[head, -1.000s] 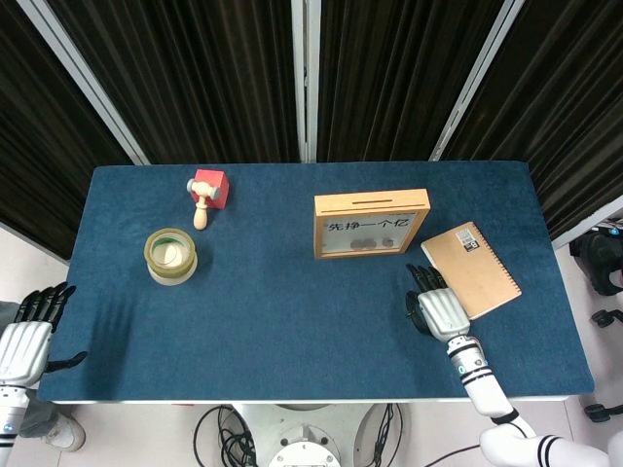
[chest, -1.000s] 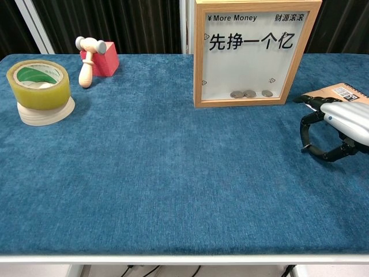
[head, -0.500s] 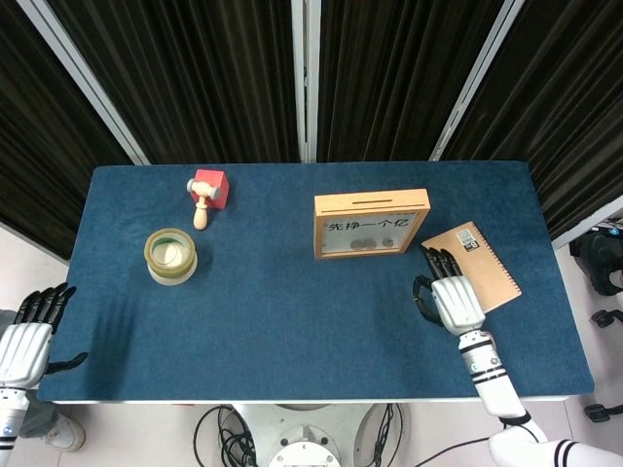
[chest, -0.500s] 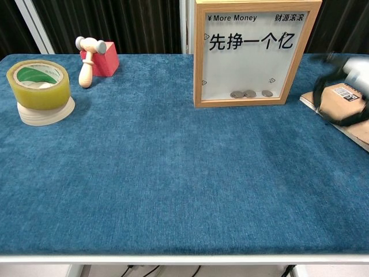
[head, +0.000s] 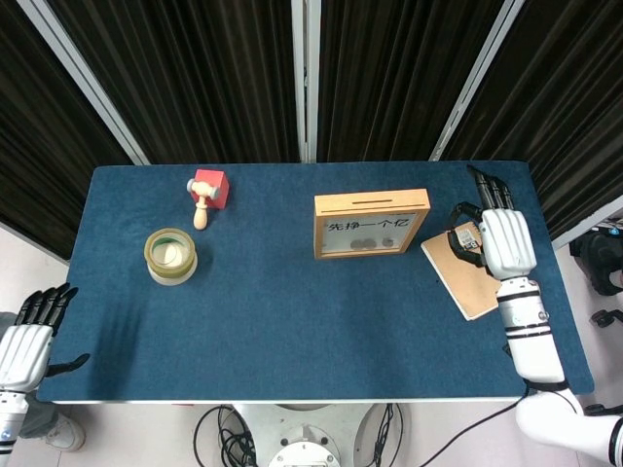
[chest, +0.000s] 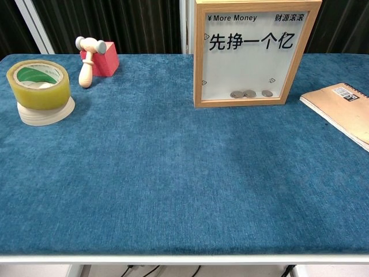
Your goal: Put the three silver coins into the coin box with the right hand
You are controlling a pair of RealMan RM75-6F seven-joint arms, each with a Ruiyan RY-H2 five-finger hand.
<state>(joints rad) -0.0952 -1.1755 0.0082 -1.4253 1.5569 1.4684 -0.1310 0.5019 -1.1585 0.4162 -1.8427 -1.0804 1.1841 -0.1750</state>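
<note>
One coin box [head: 370, 223] holding three silver coins [chest: 250, 93], one notebook [head: 465, 274] right of it, right hand [head: 504, 239] above notebook, fingers spread, empty, left hand [head: 23, 340] off table, open, empty.

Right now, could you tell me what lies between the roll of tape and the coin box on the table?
Nothing: in both views the stretch from the tape roll to the coin box is bare blue cloth. The red block sits further back.

From my station I see a blue-clothed table [head: 292, 302] standing before black pleated curtains [head: 204, 78] split by pale metal posts [head: 306, 78], with a light floor [head: 29, 258] beside it.
</note>
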